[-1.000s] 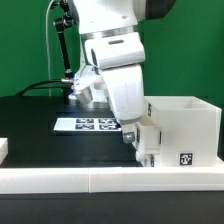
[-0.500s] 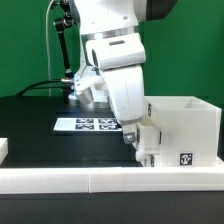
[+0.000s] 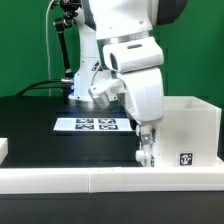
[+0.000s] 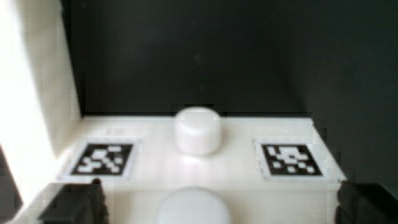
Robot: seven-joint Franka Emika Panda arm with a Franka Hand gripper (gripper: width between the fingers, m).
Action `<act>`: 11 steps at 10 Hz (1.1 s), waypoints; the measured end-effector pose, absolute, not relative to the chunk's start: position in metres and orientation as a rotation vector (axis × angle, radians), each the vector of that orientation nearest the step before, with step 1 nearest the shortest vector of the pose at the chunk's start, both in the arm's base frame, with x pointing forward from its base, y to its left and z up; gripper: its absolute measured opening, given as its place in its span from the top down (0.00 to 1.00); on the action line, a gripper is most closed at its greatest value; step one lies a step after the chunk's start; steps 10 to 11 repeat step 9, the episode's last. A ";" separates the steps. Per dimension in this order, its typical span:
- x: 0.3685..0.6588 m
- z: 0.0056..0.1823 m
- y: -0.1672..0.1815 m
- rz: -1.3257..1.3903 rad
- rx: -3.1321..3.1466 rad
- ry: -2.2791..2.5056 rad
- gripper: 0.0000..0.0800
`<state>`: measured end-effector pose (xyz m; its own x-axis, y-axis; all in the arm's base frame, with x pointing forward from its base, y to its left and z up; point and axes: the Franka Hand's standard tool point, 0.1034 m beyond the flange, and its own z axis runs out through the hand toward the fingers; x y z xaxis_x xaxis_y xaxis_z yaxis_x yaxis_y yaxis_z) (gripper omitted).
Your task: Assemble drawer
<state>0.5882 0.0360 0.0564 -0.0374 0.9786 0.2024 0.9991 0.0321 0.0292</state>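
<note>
The gripper [image 3: 146, 152] hangs low, right of centre in the exterior view, pressed against the white drawer shell [image 3: 186, 130]; its fingers are mostly hidden, so I cannot tell whether they grip anything. The shell fills the frame's lower right, edge cut off. The marker board [image 3: 88, 125] lies behind on the black worktop [image 3: 35, 125].

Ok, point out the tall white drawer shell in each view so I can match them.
Exterior view: the drawer shell stands at the exterior view's right, behind the white rail.
Wrist view: the drawer shell is probably the white wall along one edge; not certain.
Shared landmark: the black tabletop.
</note>
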 end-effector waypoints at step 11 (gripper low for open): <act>0.592 0.058 -0.013 -0.212 -2.093 -2.160 0.19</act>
